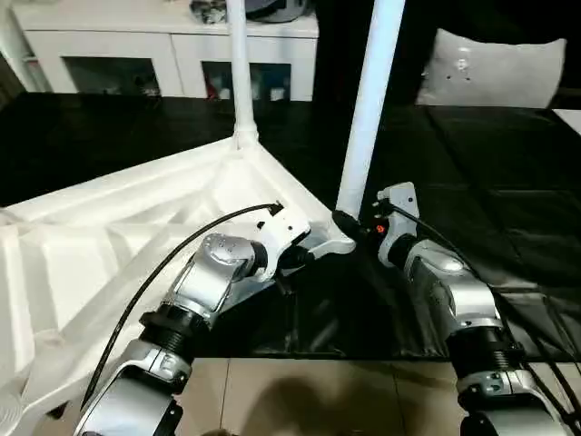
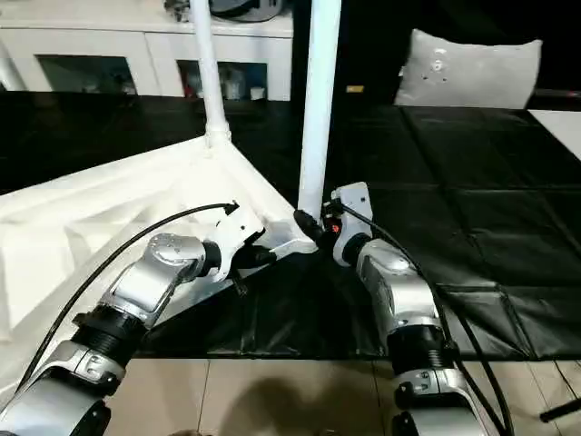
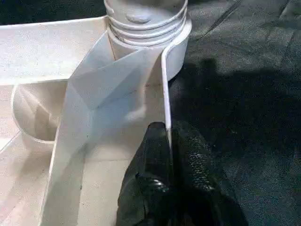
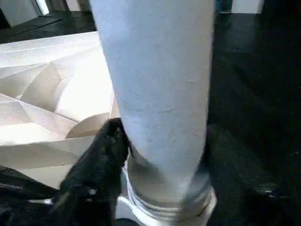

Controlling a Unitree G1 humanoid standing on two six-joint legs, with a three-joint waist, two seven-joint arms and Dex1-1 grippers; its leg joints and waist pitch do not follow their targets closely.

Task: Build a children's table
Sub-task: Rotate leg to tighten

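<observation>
The children's table top [image 1: 109, 236] lies upside down on a black mat, ribbed underside up. Two white legs stand upright in its corner sockets: a far one [image 1: 239, 73] and a near one [image 1: 368, 109]. My left gripper [image 1: 304, 257] is shut on the thin rim [image 3: 164, 84] of the top, just short of the near corner socket [image 3: 146, 28]. My right gripper [image 1: 349, 222] is closed around the base of the near leg [image 4: 160, 94]. One black finger [image 4: 101, 155] presses against the leg's side, and the other is hidden behind the leg.
A white cabinet with glass doors [image 1: 172, 59] stands at the back. A grey cushion [image 1: 495, 68] lies at the back right. The black mat [image 1: 490, 163] stretches to the right, and pale floor tiles [image 1: 318, 395] show in front of it.
</observation>
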